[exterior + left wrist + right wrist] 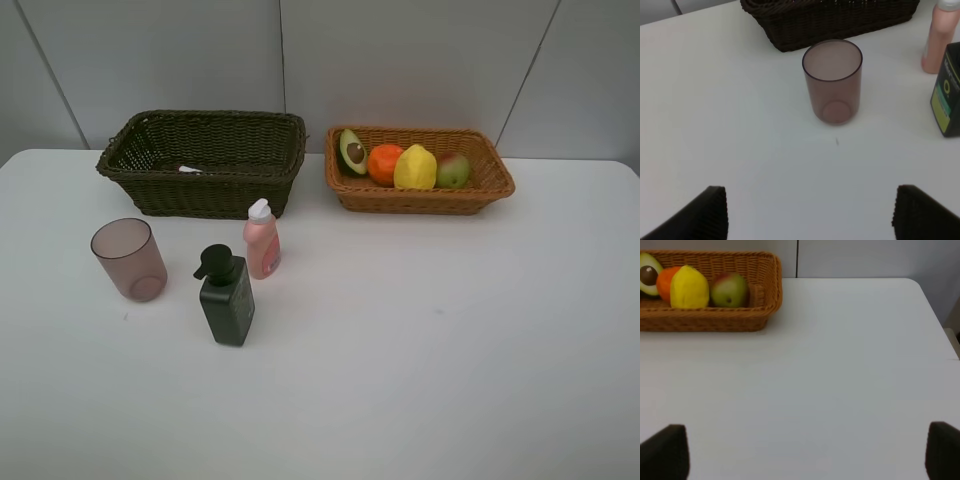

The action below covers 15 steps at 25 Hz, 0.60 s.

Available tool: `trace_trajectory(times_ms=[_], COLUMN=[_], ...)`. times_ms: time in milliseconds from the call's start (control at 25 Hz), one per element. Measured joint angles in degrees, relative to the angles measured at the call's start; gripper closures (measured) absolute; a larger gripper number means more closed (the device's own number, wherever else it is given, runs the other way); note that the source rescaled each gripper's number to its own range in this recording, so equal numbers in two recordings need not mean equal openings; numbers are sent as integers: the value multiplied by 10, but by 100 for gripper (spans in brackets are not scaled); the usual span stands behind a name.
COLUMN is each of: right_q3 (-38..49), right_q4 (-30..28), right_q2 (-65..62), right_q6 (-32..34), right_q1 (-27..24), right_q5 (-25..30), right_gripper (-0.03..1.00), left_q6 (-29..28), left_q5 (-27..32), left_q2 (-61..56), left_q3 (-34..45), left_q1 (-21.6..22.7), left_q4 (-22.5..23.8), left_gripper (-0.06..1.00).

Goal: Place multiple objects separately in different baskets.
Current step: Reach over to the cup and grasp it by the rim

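The translucent pinkish cup (832,82) stands upright on the counter (730,115), straight ahead of your left fingers (710,212) and well apart from them. It looks light, stiff and smooth-walled, so probably slippery. Take it across the mid-wall and squeeze gently. The dark basket (830,20) sits just beyond it. The left fingers and the right fingers (665,455) are spread wide, holding nothing.
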Motion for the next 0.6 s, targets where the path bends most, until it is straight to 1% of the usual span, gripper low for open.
trace_trajectory(times_ms=[600], right_q3=[0], right_q4=[1], right_q2=[0], right_q6=[0], right_q1=[0], right_q5=[0], right_gripper=[-3], left_q6=[1], left_q5=[0], left_q2=[0], left_q3=[0], left_q1=[0], left_q4=[0], left_gripper=[6])
